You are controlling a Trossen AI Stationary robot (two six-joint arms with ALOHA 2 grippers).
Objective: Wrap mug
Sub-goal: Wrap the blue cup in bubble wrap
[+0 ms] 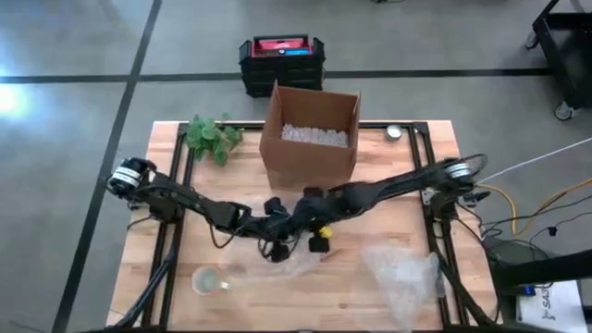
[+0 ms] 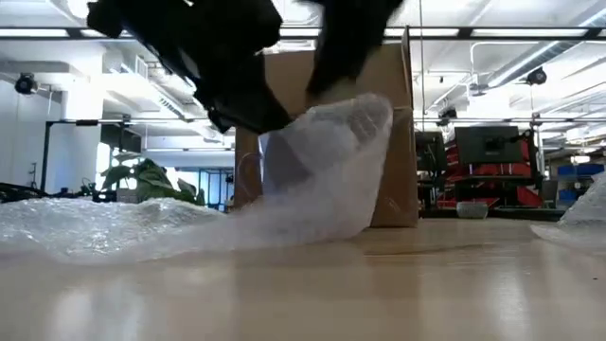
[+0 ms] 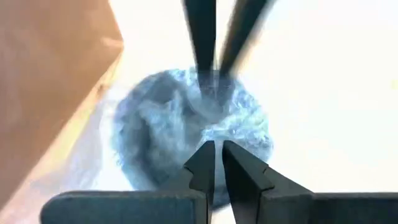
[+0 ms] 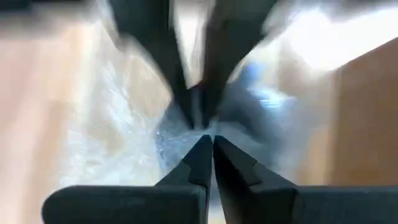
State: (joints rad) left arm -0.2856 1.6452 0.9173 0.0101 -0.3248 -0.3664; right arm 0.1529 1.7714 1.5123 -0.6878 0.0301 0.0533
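Both arms meet at the middle of the table (image 1: pixel 388 296), just in front of the cardboard box (image 1: pixel 310 139), where the mug (image 2: pixel 294 166) stands swaddled in bubble wrap (image 2: pixel 327 180). The left gripper (image 3: pixel 214 149) and the right gripper (image 4: pixel 205 140) each have their 2 fingers pinched nearly together on a fold of wrap at the bundle's top.
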